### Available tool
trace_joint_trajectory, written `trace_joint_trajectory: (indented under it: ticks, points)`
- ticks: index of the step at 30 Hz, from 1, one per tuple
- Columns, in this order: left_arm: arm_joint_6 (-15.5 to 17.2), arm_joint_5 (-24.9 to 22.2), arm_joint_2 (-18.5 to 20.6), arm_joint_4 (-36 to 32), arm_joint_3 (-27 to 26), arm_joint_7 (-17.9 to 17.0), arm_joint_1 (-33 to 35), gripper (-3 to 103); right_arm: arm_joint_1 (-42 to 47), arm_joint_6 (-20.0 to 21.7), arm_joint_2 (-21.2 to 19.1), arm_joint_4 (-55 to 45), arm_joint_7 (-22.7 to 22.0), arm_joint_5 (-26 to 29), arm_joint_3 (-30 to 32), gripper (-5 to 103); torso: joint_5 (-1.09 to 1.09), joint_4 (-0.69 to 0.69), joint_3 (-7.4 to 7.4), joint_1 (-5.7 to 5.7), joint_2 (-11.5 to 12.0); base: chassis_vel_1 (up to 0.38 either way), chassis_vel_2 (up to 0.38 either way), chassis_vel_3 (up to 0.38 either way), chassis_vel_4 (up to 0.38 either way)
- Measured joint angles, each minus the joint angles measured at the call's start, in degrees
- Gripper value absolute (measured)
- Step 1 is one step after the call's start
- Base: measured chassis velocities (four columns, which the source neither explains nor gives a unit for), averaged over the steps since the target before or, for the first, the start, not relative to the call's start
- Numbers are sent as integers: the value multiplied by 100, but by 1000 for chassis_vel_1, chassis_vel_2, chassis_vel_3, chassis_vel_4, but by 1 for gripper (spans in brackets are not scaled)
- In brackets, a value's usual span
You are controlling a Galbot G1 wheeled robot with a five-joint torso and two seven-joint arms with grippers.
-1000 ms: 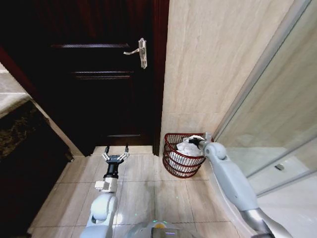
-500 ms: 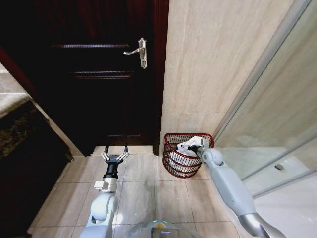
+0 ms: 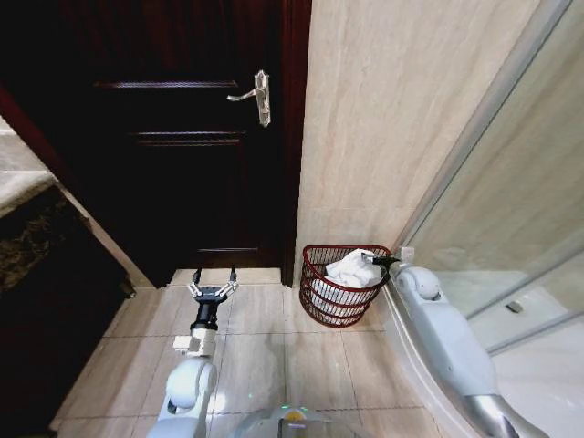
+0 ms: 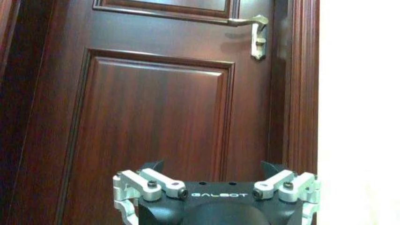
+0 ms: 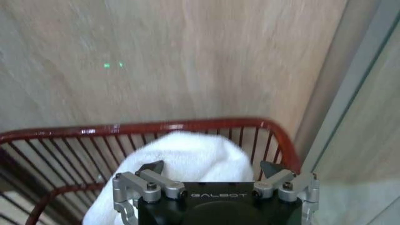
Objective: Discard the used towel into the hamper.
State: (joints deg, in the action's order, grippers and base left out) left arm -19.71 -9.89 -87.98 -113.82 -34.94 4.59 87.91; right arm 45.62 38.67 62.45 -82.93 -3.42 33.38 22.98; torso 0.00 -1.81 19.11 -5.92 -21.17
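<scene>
Right gripper (image 3: 383, 262) sits at the hamper's (image 3: 319, 307) 3 o'clock rim, fingers spread, holding nothing. The towel (image 3: 350, 270) is heaped inside, so the drop looks done; next it just needs lifting clear. It's pulled back off the towel since a moment ago. Left gripper (image 3: 213, 288) idles open by the door (image 3: 182, 137).

Towel (image 3: 351, 268) crowds hamper (image 3: 321, 310) — wall (image 3: 383, 137) behind.

Right gripper (image 3: 385, 261) is reaching forward on an extended arm, fingers spread apart. Left gripper (image 3: 213, 286) is hanging low and idle, fingers likewise spread.
</scene>
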Motion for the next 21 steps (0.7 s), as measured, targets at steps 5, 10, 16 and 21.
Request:
trace_joint_trajectory:
  ticks: [5, 10, 16, 21]
  points:
    - [2, -10, 13, -46, -26, 0, 10, 100, 11, 175, 119, 185, 72, 117, -3, 100, 1, -1, 0, 0, 0, 0, 0, 0, 0]
    - [0, -68, 42, -77, -92, -8, 30, 100, 133, 194, 224, 250, 392, 194, -42, 100, 6, 0, 1, 1, 0, 0, 0, 0, 0]
    - [-21, -66, 18, -63, -68, -6, 33, 100, 198, 224, 315, 65, 531, 281, -126, 100, 7, -2, 1, 0, 1, 0, 0, 0, 0]
    - [-21, -68, 23, -63, -60, -5, 22, 100, 212, 234, 329, -30, 585, 274, -149, 100, -1, 1, 0, 0, 1, 0, 0, 0, 0]
